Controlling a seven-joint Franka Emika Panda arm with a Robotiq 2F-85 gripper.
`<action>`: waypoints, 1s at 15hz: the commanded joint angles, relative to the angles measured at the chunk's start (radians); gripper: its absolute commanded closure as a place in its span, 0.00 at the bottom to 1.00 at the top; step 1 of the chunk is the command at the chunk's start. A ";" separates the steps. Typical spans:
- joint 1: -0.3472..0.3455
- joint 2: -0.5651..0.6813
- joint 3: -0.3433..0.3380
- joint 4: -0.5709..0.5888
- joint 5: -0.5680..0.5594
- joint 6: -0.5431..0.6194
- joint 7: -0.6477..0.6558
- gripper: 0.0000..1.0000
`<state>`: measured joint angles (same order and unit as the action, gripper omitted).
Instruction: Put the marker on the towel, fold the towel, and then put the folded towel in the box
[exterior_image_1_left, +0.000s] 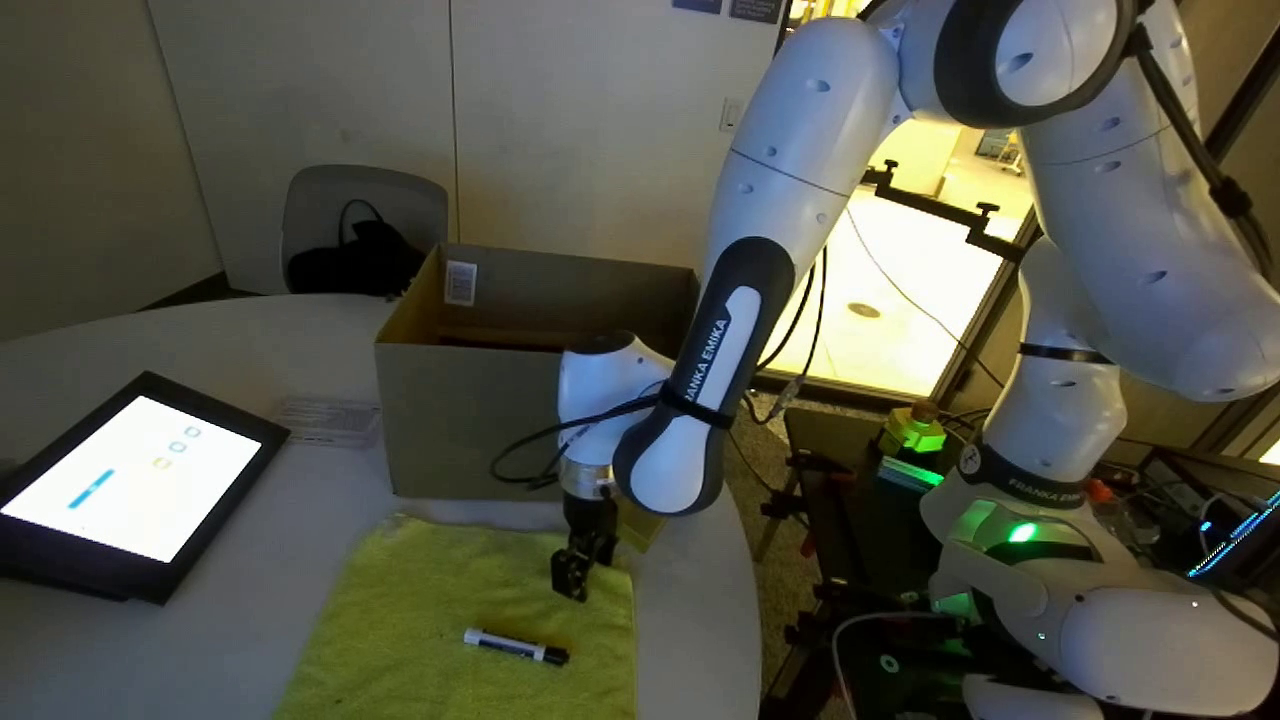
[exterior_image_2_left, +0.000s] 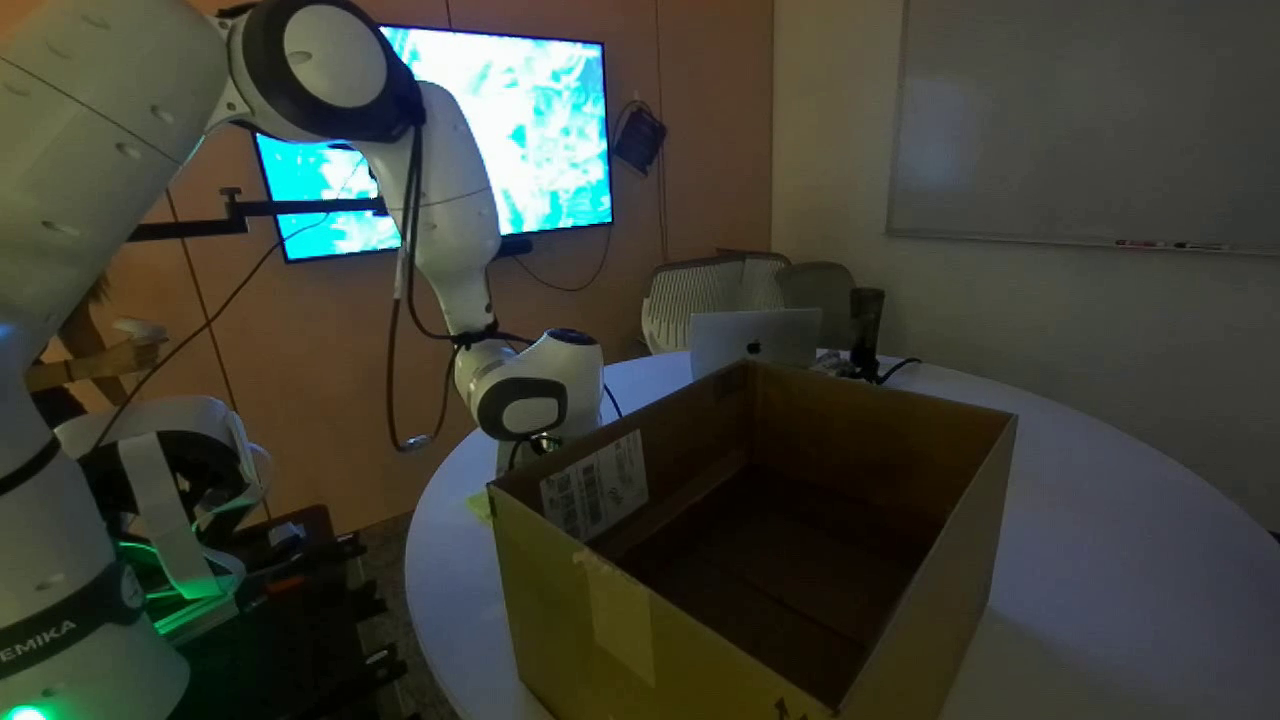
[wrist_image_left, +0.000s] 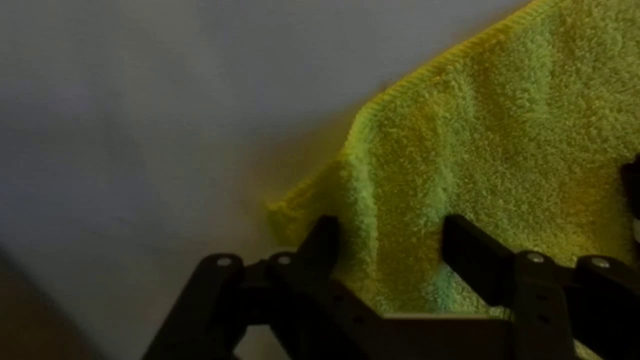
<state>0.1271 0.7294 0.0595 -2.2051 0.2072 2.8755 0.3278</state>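
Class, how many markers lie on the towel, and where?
1. In an exterior view, the marker lies on the towel, outside the cardboard box. The frame cuts off the towel; others may be hidden.

In the wrist view the gripper (wrist_image_left: 390, 237) shows blurred fingertips (wrist_image_left: 325, 241), so contact with the towel (wrist_image_left: 500, 150) cannot be told; a dark thing (wrist_image_left: 631, 189) at 3 o'clock is cut off, too little showing to name; in an exterior view the towel runs off the bottom from 6 to 7 o'clock, the tablet (exterior_image_1_left: 140, 490) is cut off near 8 o'clock, and the marks along the marker (exterior_image_1_left: 512, 646) are too small to read; the arm (exterior_image_1_left: 780, 180) covers a corner of the box (exterior_image_1_left: 465, 425) at 4 o'clock; in an exterior view the box, cropped at 6 o'clock, hides the gripper and most of the towel.
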 joint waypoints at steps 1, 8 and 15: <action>0.007 0.009 -0.002 0.003 0.015 -0.003 0.001 0.72; -0.148 -0.020 0.157 0.009 0.061 -0.121 -0.131 0.94; -0.345 -0.052 0.318 0.061 0.221 -0.409 -0.440 0.94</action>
<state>-0.1706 0.7130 0.3431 -2.1575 0.3600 2.5669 -0.0057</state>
